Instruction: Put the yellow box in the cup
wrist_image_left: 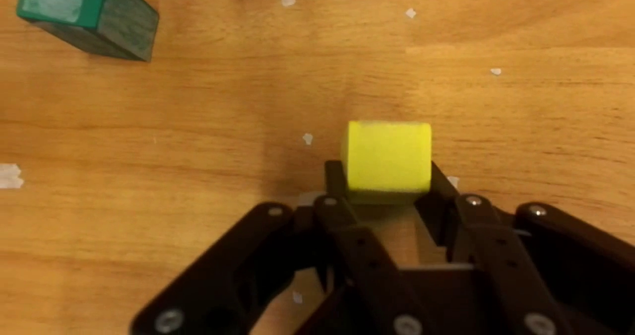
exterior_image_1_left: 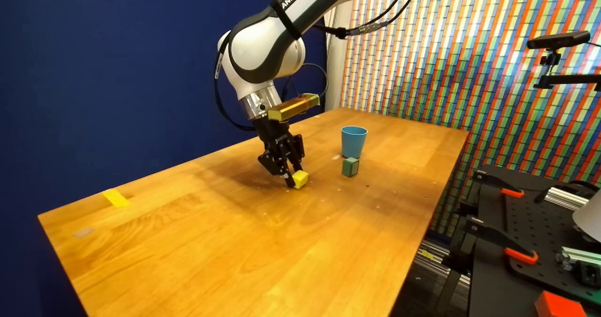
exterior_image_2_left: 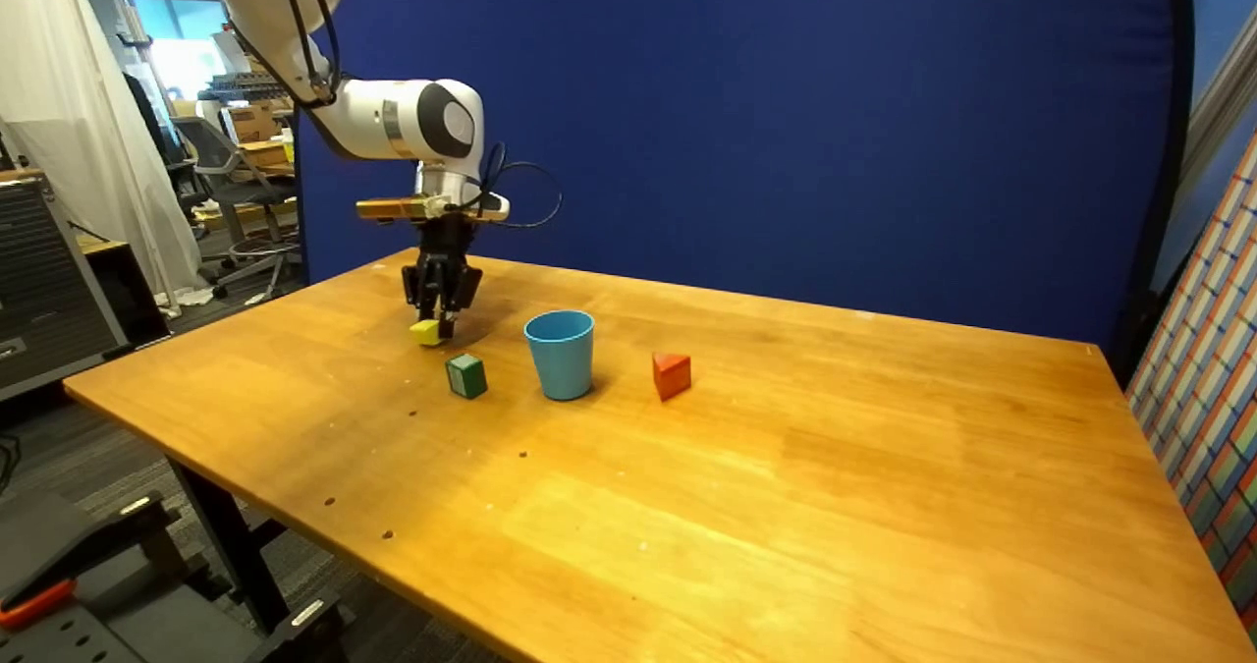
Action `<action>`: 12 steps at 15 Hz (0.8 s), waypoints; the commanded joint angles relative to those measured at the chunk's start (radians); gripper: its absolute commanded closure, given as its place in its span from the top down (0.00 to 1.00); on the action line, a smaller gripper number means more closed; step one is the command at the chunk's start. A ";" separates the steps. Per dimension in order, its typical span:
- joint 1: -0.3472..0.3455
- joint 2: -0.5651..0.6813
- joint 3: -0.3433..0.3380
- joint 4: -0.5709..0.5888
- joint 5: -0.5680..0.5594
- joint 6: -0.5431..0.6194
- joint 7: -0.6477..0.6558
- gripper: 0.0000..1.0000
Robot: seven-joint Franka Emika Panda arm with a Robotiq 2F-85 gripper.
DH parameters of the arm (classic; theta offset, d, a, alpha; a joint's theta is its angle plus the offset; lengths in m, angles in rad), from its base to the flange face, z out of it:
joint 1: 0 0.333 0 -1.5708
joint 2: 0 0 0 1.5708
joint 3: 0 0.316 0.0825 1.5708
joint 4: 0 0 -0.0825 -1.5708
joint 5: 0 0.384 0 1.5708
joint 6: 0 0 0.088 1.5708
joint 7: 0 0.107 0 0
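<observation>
Behind the wooden table (exterior_image_2_left: 835, 506) rises a dark blue backdrop (exterior_image_2_left: 737, 123), and the cup (exterior_image_2_left: 564, 360) stands upright near a green block (exterior_image_2_left: 466, 376). Well apart from the cup, the gripper (wrist_image_left: 387, 176) is clenched on the yellow box (wrist_image_left: 389, 159), its fingers (wrist_image_left: 335, 176) against two opposite sides while much of the box juts out past them in the wrist view; I cannot tell whether its underside touches the table.

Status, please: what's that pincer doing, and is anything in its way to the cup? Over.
Pincer shut on yellow block. Not in cup yet. Green block near the route, possible snag.
</observation>
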 commanded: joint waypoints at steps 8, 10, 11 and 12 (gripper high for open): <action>-0.169 -0.334 -0.089 -0.286 0.106 0.225 0.026 0.14; -0.212 -0.409 -0.113 -0.358 0.134 0.269 0.038 0.14; -0.234 -0.449 -0.123 -0.404 0.155 0.292 0.042 0.14; -0.249 -0.481 -0.134 -0.447 0.172 0.310 0.055 0.14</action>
